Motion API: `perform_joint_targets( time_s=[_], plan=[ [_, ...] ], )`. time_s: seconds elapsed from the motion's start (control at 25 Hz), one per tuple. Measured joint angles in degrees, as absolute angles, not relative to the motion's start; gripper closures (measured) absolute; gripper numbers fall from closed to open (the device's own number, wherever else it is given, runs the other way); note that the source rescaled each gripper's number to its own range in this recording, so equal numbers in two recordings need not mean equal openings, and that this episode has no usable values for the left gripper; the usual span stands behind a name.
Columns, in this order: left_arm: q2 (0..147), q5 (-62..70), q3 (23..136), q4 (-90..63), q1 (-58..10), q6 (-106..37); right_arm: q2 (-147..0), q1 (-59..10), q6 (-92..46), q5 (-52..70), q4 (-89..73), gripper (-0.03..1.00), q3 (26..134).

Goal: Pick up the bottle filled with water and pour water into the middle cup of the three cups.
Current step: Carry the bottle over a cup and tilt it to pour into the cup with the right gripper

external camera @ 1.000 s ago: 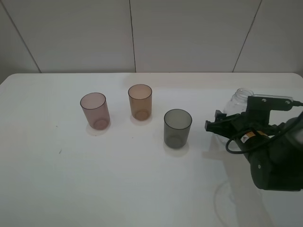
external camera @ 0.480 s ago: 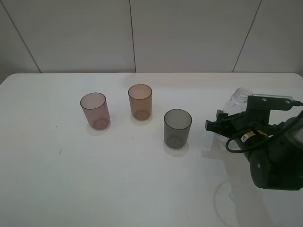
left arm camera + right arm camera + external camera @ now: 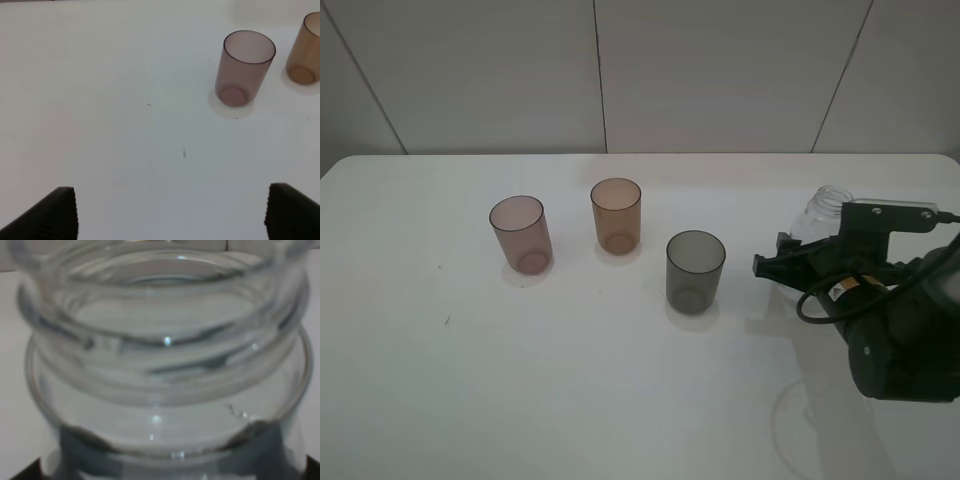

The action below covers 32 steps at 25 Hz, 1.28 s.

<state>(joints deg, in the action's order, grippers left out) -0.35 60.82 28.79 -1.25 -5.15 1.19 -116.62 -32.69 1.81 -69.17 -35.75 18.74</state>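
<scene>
**Clear plastic, tinted plastic, matt white top**

From my station, the bottle (image 3: 160, 365) reads as clear, colourless plastic, glossy, with bright glints along its threaded neck. The pinkish cup (image 3: 520, 234), the amber middle cup (image 3: 616, 215) and the smoky grey cup (image 3: 695, 270) look like smooth translucent plastic. I see the table (image 3: 570, 390) as plain white, smooth and nearly matt. On the left gripper (image 3: 170, 215), the fingers (image 3: 59, 214) are matt black and finely ribbed.
</scene>
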Motion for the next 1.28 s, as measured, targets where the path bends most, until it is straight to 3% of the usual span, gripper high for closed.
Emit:
perform_joint_targets(
  time_s=[0.28,0.56,0.76,1.04,1.28],
  plan=[
    [-0.35,60.82,28.79,-1.25,-5.15,1.19,-107.88,-32.69,-11.24,-67.70,-34.08,0.97,17.46],
    [-0.35,60.82,28.79,-1.25,-5.15,1.19,-95.00,-32.64,-25.89,-55.07,-34.14,0.97,17.60],
    [-0.35,60.82,28.79,-1.25,-5.15,1.19,-88.31,-29.02,-29.80,-41.77,-30.31,0.97,20.41],
    [-0.35,60.82,28.79,-1.25,-5.15,1.19,-84.61,-19.84,-29.96,-15.41,-11.84,0.97,32.18],
    [-0.35,60.82,28.79,-1.25,-5.15,1.19,-84.61,-18.65,-28.70,0.95,0.51,0.97,43.95]
  ],
)
